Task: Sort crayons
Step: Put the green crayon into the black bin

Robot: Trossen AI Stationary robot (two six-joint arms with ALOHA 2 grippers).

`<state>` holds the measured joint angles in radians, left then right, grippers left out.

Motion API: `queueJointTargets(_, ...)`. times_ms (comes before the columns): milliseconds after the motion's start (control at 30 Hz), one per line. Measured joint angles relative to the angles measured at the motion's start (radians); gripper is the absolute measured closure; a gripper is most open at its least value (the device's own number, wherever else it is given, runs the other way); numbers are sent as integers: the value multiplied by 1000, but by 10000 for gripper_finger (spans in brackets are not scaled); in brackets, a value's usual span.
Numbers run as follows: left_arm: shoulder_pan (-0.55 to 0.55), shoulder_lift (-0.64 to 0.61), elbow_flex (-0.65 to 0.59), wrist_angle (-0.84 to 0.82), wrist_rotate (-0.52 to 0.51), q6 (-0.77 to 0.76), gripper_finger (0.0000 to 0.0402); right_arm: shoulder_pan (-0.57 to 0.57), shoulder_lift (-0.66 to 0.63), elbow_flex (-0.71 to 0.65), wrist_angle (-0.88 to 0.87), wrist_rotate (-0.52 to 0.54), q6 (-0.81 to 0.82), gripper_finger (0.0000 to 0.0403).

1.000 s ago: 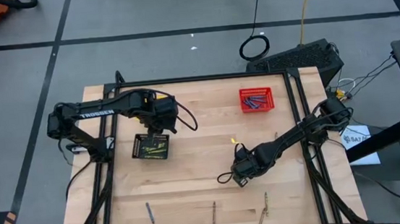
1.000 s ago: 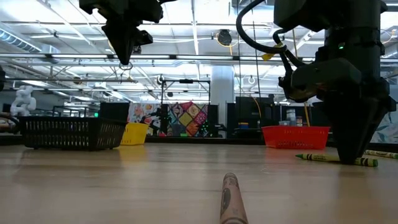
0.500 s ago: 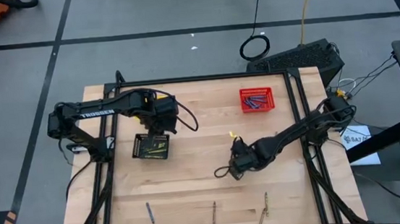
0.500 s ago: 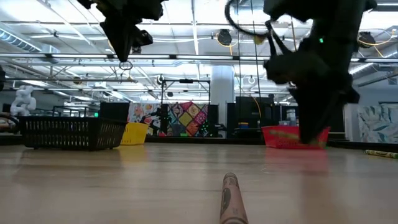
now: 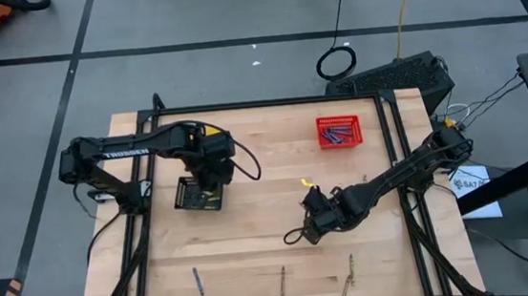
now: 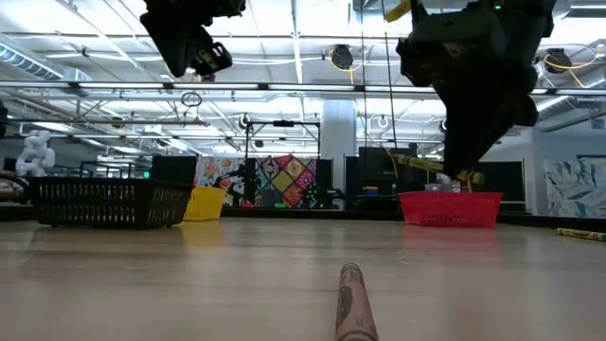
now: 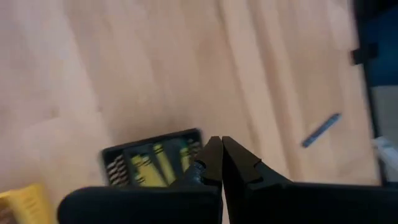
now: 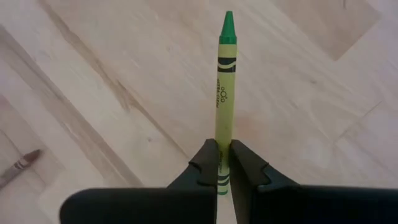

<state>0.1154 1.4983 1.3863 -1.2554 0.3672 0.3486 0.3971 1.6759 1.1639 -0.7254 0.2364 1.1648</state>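
Yellow-green crayon [image 8: 225, 93] clamped at its lower end between right fingers [image 8: 222, 163], raised above the wooden surface [image 5: 266, 167] near its middle. Brown crayon [image 6: 350, 303] lying on the near edge, blue-grey crayon [image 5: 197, 281] and others close by. More crayons inside red basket [image 5: 339, 131] and black basket [image 5: 199, 193]. Left fingers [image 7: 221, 160] pressed together, empty, above black basket. Yellow basket [image 6: 204, 202] beside it.

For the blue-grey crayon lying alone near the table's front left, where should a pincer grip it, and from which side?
Grip the blue-grey crayon at mid-length, coming straight down from above with the fingers across its thin width. It lies flat on the table, apart from other crayons, so both long sides look open.
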Motion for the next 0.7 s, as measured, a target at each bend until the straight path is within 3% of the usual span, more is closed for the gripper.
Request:
queueJointTargets(333, -20, -9, -200, 138, 119, -51, 397, 24, -1, 41, 4, 57, 0, 403)
queueJointTargets(700, -86, -9, -233, 256, 129, -24, 329, 23, -1, 41, 73, 121, -21, 403)
